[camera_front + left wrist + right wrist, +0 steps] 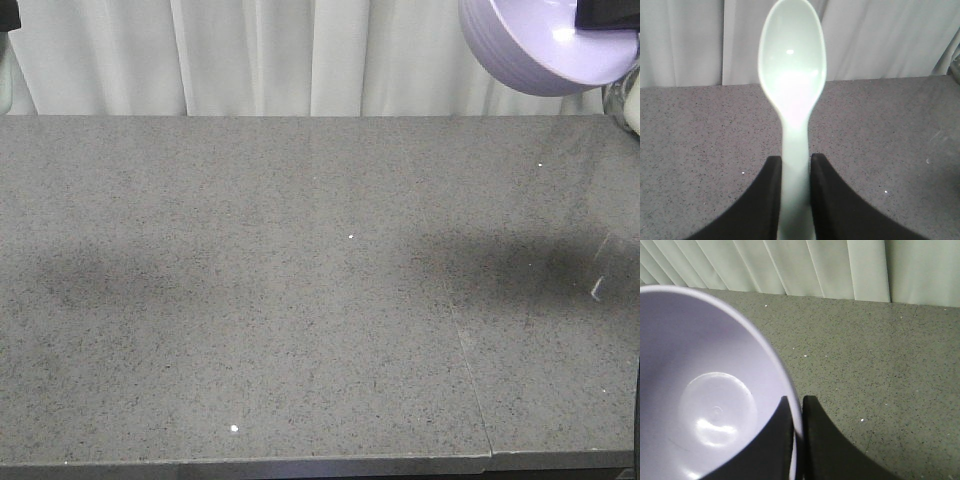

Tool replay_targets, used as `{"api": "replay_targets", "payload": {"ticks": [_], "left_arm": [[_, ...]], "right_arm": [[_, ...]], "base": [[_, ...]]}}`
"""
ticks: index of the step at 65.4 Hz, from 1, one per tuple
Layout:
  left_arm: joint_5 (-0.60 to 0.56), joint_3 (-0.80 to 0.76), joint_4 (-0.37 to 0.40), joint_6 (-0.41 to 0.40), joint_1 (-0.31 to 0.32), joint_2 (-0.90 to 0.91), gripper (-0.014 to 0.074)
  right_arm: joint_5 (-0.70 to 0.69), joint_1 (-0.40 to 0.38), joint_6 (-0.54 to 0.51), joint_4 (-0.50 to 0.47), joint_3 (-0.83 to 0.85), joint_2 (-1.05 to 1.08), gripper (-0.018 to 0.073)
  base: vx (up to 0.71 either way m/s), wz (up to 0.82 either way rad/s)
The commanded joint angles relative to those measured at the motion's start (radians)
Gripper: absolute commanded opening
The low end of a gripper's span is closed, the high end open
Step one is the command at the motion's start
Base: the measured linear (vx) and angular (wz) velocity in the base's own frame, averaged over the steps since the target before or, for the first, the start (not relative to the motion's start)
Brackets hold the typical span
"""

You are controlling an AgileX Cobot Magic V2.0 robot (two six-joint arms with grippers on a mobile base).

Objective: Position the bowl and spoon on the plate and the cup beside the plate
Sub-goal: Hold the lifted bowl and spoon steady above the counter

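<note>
The main risk is the bowl (pixel 705 390). The right claw (pixel 796 402) has it only by a thin pinch on the rim, one finger inside and one outside. The bowl hangs tilted high above the table's (pixel 300 300) far right corner, so a jolt could make it swing or slip and fall to the table.

The spoon (pixel 792 75) is safer but could pivot. The left claw (pixel 796 160) is closed on the handle alone, with the scoop sticking out well beyond it, above the table and pointing at the curtain (pixel 685 40).

Neither plate nor cup shows in any view and nothing lies on the table. Setting either piece down now would likely leave it in the wrong spot.

The right arm is raised, with only its claw tip at the top edge of the front view. The left arm has only its claw tip in that view, at the top left corner; its wrist seems held roughly level over the table.
</note>
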State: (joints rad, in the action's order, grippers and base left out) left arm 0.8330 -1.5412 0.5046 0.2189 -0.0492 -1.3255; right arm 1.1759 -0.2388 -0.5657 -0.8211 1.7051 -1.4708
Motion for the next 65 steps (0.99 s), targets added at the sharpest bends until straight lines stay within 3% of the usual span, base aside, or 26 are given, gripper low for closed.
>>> {"api": "replay_targets", "payload": {"ticks": [1,65], "left_arm": [[-0.057,-0.027,0.030,0.003,0.001,0.028,-0.0007],[-0.057,-0.027,0.030,0.003,0.001,0.028,-0.0007]], "right_arm": [[-0.038,-0.002,-0.004,-0.053,0.025,0.034,-0.0005],[-0.038,-0.002,-0.004,-0.053,0.025,0.034,-0.0005]], "base": [[0.00,0.00],[0.00,0.00]]}}
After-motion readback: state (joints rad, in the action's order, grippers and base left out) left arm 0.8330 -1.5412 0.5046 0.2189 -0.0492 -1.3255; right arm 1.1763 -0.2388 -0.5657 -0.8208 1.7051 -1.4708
